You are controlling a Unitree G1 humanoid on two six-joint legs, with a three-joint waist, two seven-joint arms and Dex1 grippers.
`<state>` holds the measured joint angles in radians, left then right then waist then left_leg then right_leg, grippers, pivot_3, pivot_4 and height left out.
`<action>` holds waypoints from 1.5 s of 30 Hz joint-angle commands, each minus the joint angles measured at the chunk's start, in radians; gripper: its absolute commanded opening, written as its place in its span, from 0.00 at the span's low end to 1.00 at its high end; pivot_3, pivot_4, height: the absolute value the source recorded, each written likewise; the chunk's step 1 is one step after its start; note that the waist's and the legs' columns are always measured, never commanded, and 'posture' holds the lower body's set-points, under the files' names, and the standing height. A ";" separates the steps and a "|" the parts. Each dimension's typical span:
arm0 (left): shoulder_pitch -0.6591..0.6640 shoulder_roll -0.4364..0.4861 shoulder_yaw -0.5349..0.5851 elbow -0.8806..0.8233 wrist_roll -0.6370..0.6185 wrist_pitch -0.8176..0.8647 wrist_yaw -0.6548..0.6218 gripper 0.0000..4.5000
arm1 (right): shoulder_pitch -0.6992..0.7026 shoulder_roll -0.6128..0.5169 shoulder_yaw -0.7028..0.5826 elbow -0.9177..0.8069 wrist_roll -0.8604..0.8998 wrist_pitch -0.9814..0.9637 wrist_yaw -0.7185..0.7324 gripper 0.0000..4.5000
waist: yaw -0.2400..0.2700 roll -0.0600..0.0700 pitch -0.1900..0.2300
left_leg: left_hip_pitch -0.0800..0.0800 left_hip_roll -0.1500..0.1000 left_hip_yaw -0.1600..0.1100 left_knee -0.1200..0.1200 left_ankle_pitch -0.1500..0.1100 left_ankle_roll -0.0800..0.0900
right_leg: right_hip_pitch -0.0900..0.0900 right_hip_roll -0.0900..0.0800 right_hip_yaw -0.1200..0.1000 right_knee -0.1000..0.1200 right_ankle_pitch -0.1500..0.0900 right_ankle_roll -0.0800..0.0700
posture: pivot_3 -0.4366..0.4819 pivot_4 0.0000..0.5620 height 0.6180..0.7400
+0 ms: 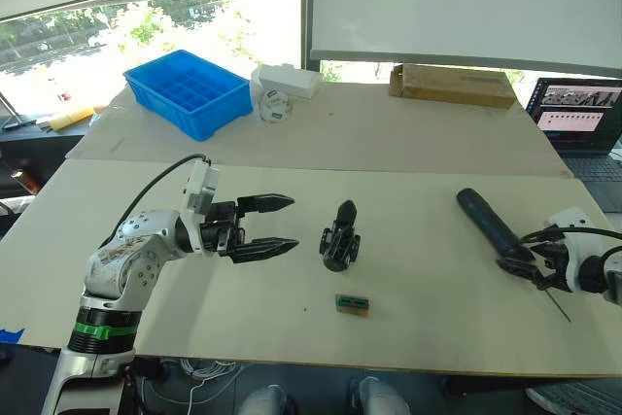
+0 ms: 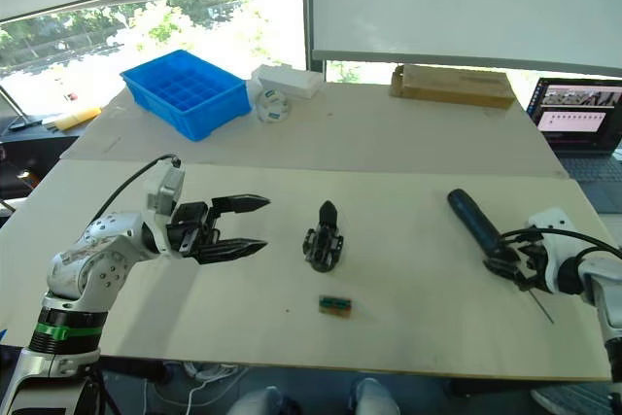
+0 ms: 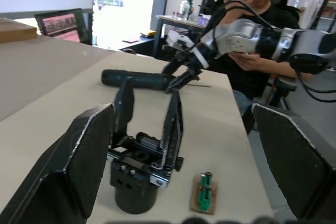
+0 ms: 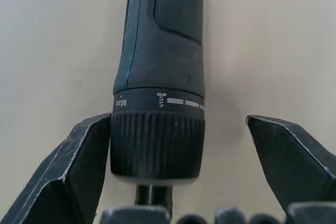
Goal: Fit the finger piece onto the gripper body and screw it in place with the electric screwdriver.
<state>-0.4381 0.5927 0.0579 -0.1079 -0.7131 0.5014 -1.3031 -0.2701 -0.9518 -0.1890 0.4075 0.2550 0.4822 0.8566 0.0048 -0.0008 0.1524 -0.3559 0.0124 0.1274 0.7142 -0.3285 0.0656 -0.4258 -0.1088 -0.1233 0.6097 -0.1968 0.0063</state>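
Note:
The gripper body (image 1: pixel 340 237) stands mid-table on its round base. In the left wrist view two tapered black fingers (image 3: pixel 172 120) rise from it; I cannot tell whether one of them is the finger piece. My left gripper (image 1: pixel 293 224) is open, level with the body and a short gap to its left, pointing at it. The electric screwdriver (image 1: pixel 489 222) lies on the table at the right, its thin bit (image 1: pixel 559 308) toward the near edge. My right gripper (image 4: pixel 178 121) is open and straddles the screwdriver's ribbed collar (image 4: pixel 156 142); one finger touches it, the other stands clear.
A small green part on a brown card (image 1: pixel 353 304) lies just in front of the gripper body. At the back are a blue bin (image 1: pixel 190 92), a white box (image 1: pixel 287 80), a tape roll (image 1: pixel 276 107), a cardboard box (image 1: pixel 452 85) and a laptop (image 1: pixel 578 114). A person (image 3: pixel 257 51) sits beyond the table's right end.

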 commanded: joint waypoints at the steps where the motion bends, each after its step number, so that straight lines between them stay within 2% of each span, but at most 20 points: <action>1: -0.029 0.013 -0.001 -0.009 -0.020 -0.003 -0.039 1.00 | -0.041 0.021 -0.005 0.038 0.004 -0.041 0.028 0.94 | -0.003 0.000 0.000 | 0.001 0.000 0.000 0.000 0.000 0.000 | 0.001 0.000 0.000 0.000 0.000 0.000 | 0.48 0.27 1.00; 4: -0.032 0.012 -0.005 -0.002 -0.018 -0.006 -0.063 1.00 | -0.065 0.038 -0.027 0.077 0.004 -0.066 0.018 0.75 | -0.006 0.000 0.000 | 0.002 0.000 0.000 0.000 0.001 -0.001 | 0.001 -0.001 0.001 0.001 0.000 0.000 | 0.48 0.27 1.00; 7: -0.035 0.008 -0.012 0.008 -0.012 -0.015 -0.087 1.00 | -0.068 0.042 -0.051 0.091 0.010 -0.075 0.005 0.49 | -0.009 0.000 0.000 | 0.002 0.001 0.000 0.000 0.001 -0.001 | 0.001 -0.001 0.001 0.001 0.001 -0.001 | 0.48 0.27 1.00; 8: -0.037 0.009 -0.016 0.016 -0.006 -0.021 -0.097 1.00 | -0.052 0.039 -0.076 0.066 0.023 -0.071 -0.001 0.44 | -0.009 0.000 0.000 | 0.002 0.000 0.000 0.000 0.001 -0.001 | 0.001 -0.002 0.001 0.001 0.001 -0.002 | 0.48 0.27 1.00; 10: -0.037 0.007 -0.018 0.027 0.004 -0.039 -0.110 1.00 | -0.021 0.034 -0.118 0.015 0.046 -0.049 -0.010 0.43 | -0.006 0.001 0.000 | 0.001 0.000 0.000 0.000 0.001 -0.001 | 0.001 -0.002 0.001 0.001 0.004 -0.006 | 0.48 0.27 1.00; 12: -0.030 0.009 -0.013 0.037 0.016 -0.066 -0.121 1.00 | 0.047 0.021 -0.176 -0.110 0.089 0.043 -0.012 0.43 | 0.002 0.002 0.001 | 0.000 0.000 0.000 0.000 0.001 -0.001 | 0.000 -0.002 0.000 0.001 0.004 -0.008 | 0.48 0.27 1.00; 14: -0.013 0.023 -0.007 0.051 0.023 -0.089 -0.143 1.00 | 0.159 0.009 -0.267 -0.371 0.146 0.256 -0.061 0.43 | 0.007 0.005 0.001 | -0.002 0.000 -0.001 -0.001 0.001 -0.001 | -0.002 -0.003 0.000 0.001 0.004 -0.009 | 0.48 0.27 1.00; 17: 0.017 0.031 -0.006 0.059 0.027 -0.113 -0.167 1.00 | 0.272 0.055 -0.396 -0.696 0.239 0.493 -0.143 0.43 | 0.008 0.008 0.000 | -0.006 0.001 -0.001 -0.001 0.001 -0.001 | -0.007 -0.005 0.000 0.002 0.004 -0.010 | 0.48 0.27 1.00; 20: 0.041 0.028 -0.006 0.047 0.019 -0.120 -0.172 1.00 | 0.388 0.116 -0.457 -0.952 0.278 0.597 -0.199 0.43 | 0.006 0.008 0.001 | -0.012 0.001 -0.002 -0.001 0.001 -0.002 | -0.013 0.000 -0.001 0.003 0.004 -0.010 | 0.48 0.27 1.00; 22: 0.053 0.030 -0.004 0.040 0.017 -0.125 -0.175 1.00 | 0.459 0.147 -0.459 -1.056 0.273 0.610 -0.226 0.43 | 0.007 0.008 0.001 | -0.012 0.001 -0.002 0.000 0.001 -0.002 | -0.012 0.001 -0.001 0.002 0.004 -0.010 | 0.48 0.27 1.00; 26: 0.074 0.042 -0.006 0.043 0.031 -0.153 -0.194 1.00 | 0.555 0.247 -0.416 -1.169 0.268 0.607 -0.294 0.43 | 0.012 0.006 0.002 | -0.012 0.000 -0.002 0.000 0.001 -0.002 | -0.012 0.001 0.000 0.002 0.001 -0.001 | 0.48 0.27 1.00; 30: 0.078 0.045 -0.013 0.060 0.067 -0.224 -0.222 1.00 | 0.671 0.244 -0.309 -1.148 0.146 0.466 -0.312 0.43 | 0.010 0.006 0.001 | -0.012 -0.001 -0.001 0.001 0.001 -0.001 | -0.012 0.000 0.001 0.002 0.001 -0.001 | 0.48 0.27 1.00; 36: 0.068 0.032 -0.026 0.061 0.083 -0.267 -0.234 1.00 | 0.708 0.240 -0.263 -1.080 0.126 0.386 -0.274 0.43 | 0.007 0.006 0.001 | -0.011 -0.001 0.000 0.001 0.001 -0.001 | -0.012 0.002 0.000 0.002 0.001 -0.001 | 0.48 0.27 1.00; 38: 0.068 0.033 -0.030 0.059 0.085 -0.269 -0.234 1.00 | 0.707 0.223 -0.261 -1.074 0.151 0.400 -0.243 0.66 | 0.007 0.006 0.001 | -0.011 0.000 0.000 0.001 0.001 -0.001 | -0.012 0.002 0.000 0.003 0.001 -0.001 | 0.48 0.27 1.00; 42: 0.072 0.036 -0.035 0.053 0.087 -0.267 -0.231 1.00 | 0.681 0.142 -0.280 -1.096 0.212 0.496 -0.187 0.98 | 0.007 0.005 0.001 | -0.011 0.000 -0.001 0.002 0.001 -0.001 | -0.012 0.002 0.001 0.002 0.002 -0.002 | 0.48 0.27 1.00; 45: 0.078 0.040 -0.038 0.054 0.089 -0.269 -0.234 1.00 | 0.632 0.067 -0.315 -1.121 0.290 0.616 -0.148 0.99 | 0.007 0.005 0.001 | -0.011 0.000 -0.001 0.002 0.001 0.000 | -0.012 0.002 0.001 0.002 0.002 -0.003 | 0.48 0.27 1.00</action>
<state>-0.3541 0.6234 0.0194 -0.0338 -0.6256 0.2456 -1.5313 0.3859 -0.8459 -0.4507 -0.6693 0.4978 1.0379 0.6820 0.0122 0.0041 0.1539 -0.3676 0.0124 0.1258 0.7167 -0.3272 0.0653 -0.4380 -0.1071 -0.1227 0.6120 -0.1943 0.0030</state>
